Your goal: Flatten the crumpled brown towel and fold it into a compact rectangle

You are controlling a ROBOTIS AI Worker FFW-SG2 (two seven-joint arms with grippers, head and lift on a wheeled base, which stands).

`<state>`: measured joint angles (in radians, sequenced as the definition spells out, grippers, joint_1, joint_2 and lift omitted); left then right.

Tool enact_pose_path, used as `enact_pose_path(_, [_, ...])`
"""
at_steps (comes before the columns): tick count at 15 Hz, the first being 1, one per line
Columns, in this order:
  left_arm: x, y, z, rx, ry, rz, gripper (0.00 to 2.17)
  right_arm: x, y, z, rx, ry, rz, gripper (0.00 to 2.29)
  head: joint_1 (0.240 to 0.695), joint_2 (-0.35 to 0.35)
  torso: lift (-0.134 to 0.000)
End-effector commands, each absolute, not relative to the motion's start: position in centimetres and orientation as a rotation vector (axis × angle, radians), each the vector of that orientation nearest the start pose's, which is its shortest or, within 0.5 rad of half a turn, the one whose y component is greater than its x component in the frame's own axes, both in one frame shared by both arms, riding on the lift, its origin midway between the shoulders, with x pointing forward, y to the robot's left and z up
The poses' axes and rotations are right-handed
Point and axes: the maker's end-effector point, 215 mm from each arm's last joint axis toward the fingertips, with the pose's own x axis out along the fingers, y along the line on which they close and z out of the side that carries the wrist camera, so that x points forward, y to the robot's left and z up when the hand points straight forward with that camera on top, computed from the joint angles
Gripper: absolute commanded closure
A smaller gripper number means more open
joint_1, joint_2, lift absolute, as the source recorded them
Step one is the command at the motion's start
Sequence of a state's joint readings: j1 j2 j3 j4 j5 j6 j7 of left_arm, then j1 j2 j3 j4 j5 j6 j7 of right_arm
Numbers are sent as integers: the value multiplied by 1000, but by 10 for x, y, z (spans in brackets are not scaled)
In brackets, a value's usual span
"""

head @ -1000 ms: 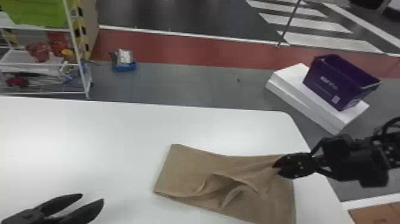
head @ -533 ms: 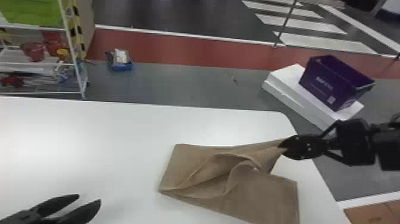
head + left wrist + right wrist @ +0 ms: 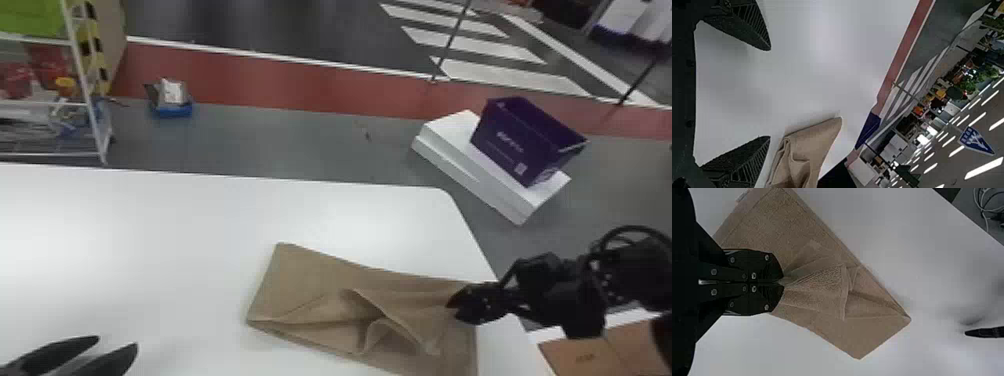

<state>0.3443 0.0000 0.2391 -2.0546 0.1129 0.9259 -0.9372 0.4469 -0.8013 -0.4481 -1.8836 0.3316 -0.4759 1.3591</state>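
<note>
The brown towel (image 3: 320,285) lies on the white table near its right edge, with raised wrinkles and a loose flap around its middle. At its right part my right gripper (image 3: 452,306) is shut on the cloth. From the right wrist view, the right gripper (image 3: 781,282) pinches a bunched bit of the towel (image 3: 770,231), creases fanning out from the fingertips. My left gripper (image 3: 117,340) stands open and apart from the towel, at the lower left of the head view. In the left wrist view the left gripper (image 3: 770,93) has nothing between its fingers, the towel (image 3: 819,137) lying farther off.
The white table (image 3: 150,240) extends left of the towel. Beyond it on the floor are a purple bin (image 3: 520,140) on white slabs (image 3: 450,155), a small blue tray (image 3: 172,110) and a white shelf rack (image 3: 85,105). Cardboard (image 3: 580,357) lies at the lower right.
The right gripper, shut on the towel, first lifted its far right part and then came down lower and nearer, so the raised cloth now lies flatter. The left gripper has barely moved.
</note>
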Motion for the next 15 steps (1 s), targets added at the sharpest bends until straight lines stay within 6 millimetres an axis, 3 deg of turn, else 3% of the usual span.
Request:
enact_pose_path(1, [373, 148, -445, -459, 653, -709, 80, 329, -394, -392, -1344, 530, 1377, 1281, 695, -350, -124])
enact_pose_path(3, [374, 149, -448, -461, 657, -706, 80, 321, -397, -411, -1352, 570, 1410, 1278, 695, -350, -124])
enact_pose_path(7, [373, 149, -450, -466, 662, -708, 80, 333, -405, -403, -1371, 568, 1389, 1264, 695, -350, -124])
enact_pose_path(8, [372, 149, -450, -467, 663, -707, 80, 331, -407, -407, -1377, 585, 1392, 977, 695, -350, -124])
enact_pose_path(9, [372, 149, -451, -467, 663, -709, 80, 330, -407, -410, -1372, 589, 1394, 468, 695, -350, -124])
enact_pose_path(10, [373, 149, -451, -467, 661, -709, 80, 333, -409, -406, -1363, 587, 1380, 235, 695, -350, -124])
enact_pose_path(13, [373, 149, -452, -467, 665, -707, 80, 337, -416, -394, -1378, 582, 1353, 238, 695, -350, -124])
enact_pose_path(15, [373, 150, -453, -465, 666, -704, 80, 328, -416, -400, -1392, 602, 1377, 238, 695, -350, -124])
